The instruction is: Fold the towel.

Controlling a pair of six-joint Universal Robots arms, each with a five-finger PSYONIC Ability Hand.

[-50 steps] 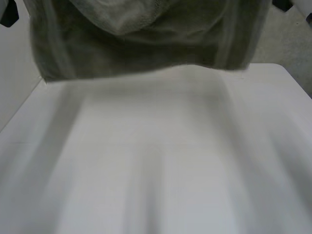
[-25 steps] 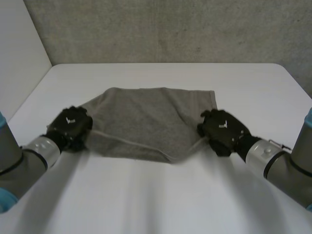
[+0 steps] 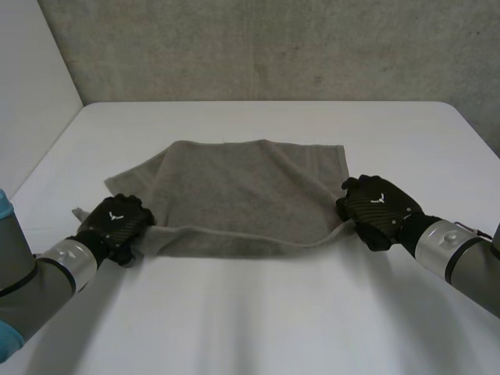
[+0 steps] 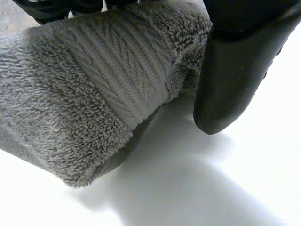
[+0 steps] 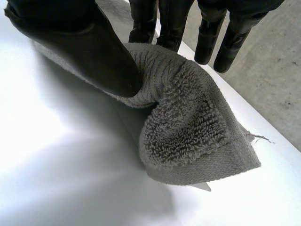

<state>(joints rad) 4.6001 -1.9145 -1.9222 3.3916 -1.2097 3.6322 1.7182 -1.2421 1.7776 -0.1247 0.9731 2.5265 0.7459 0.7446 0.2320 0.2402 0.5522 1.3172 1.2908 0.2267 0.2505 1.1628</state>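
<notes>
Closest in, the white table [image 3: 258, 320] lies bare. Just past that strip the left hand [image 3: 117, 225] pinches the near-left corner of the grey towel [image 3: 242, 183]. The right hand [image 3: 377, 211] pinches the near-right corner, its thumb [image 5: 80, 42] pressing a bunched wad of terry against the fingers. Both grips look deep to me: a thick bunch of cloth sits in each, though a quick lift could still pull a corner free and drop that side. The near edge between them sags a little rather than running taut, and if the hands carry it toward the far edge at different speeds, I'd expect the fold to land skewed. Further back the towel rests flat on the table, but its far-left part is rumpled, and that wrinkle could get trapped under the folded layer. The far edge sits well short of the table's far rim, so sliding off seems the least worry.
</notes>
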